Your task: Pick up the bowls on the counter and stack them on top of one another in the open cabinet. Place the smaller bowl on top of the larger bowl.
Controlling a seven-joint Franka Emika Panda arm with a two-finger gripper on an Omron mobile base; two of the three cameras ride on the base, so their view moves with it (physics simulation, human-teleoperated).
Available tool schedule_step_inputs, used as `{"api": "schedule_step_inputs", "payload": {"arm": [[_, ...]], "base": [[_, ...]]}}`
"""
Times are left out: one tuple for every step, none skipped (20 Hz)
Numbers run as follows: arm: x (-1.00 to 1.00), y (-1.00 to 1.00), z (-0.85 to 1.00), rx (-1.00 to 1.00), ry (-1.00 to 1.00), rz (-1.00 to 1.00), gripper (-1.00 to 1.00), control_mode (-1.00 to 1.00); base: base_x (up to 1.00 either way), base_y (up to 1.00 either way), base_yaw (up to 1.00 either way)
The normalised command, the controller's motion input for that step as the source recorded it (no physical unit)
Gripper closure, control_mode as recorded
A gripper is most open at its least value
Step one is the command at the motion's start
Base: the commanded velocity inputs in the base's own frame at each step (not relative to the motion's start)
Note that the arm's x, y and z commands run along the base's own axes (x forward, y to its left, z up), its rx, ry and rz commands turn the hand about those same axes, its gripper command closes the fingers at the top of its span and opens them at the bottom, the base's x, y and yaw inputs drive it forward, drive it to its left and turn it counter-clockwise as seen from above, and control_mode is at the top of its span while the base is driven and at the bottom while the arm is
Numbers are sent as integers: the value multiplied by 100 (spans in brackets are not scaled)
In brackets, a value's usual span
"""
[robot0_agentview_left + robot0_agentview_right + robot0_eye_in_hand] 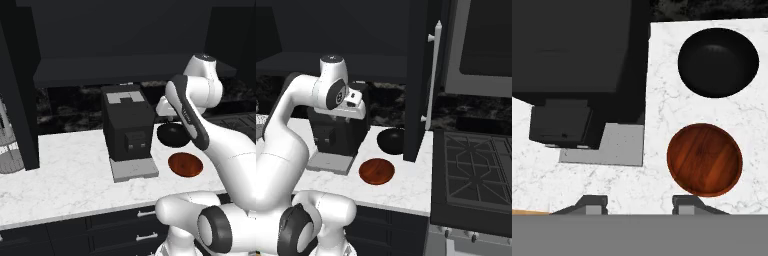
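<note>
1. Your claw (639,201) hangs high over the table (662,100), looking straight down; its two dark tips stand well apart with nothing between them, so it is wide and holds nothing.
2. The black bowl (718,62) sits on the table toward the back edge, just right of the coffee machine (572,65). In the right base view the same black bowl (390,140) is partly hidden behind the tall dark panel (417,80), an open cabinet door that hangs above the table.
3. The reddish-orange bowl (705,159) lies nearer the front edge, apart from the black one with a strip of bare marble between them (the two do not touch). From the left base view this reddish-orange bowl (185,164) sits beside the machine's grey drip tray (134,169), and the black bowl (171,135) is partly hidden behind the arm's forearm.
4. Both bowls stand upright, open side up, and both are empty.
5. In the hand view the claw's right tip sits just below the orange bowl's near rim; the left tip is below the grey tray.
6. The cabinet (125,70) shows as a wide dark board above the coffee machine, with a dark space over it.
7. A stove (473,170) adjoins the table's right end.
8. A wire basket (7,145) stands at the table's far left.
</note>
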Motion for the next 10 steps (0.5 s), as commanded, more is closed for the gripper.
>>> {"api": "schedule_step_inputs", "payload": {"arm": [[-4,0,0,0,0,0,-100,-100],[-12,0,0,0,0,0,-100,-100],[-20,0,0,0,0,0,-100,-100],[-36,0,0,0,0,0,-100,-100],[-52,-4,0,0,0,0,-100,-100],[-68,-9,0,0,-5,0,-100,-100],[-67,-22,0,0,-2,0,-100,-100],[-69,-14,0,0,-1,0,-100,-100],[-71,-19,0,0,-2,0,-100,-100],[-75,-16,-4,0,0,0,-100,-100]], "base": [[0,0,0],[0,0,0],[0,0,0],[0,0,0],[0,0,0],[0,0,0],[0,0,0],[0,0,0],[0,0,0],[0,0,0]]}}
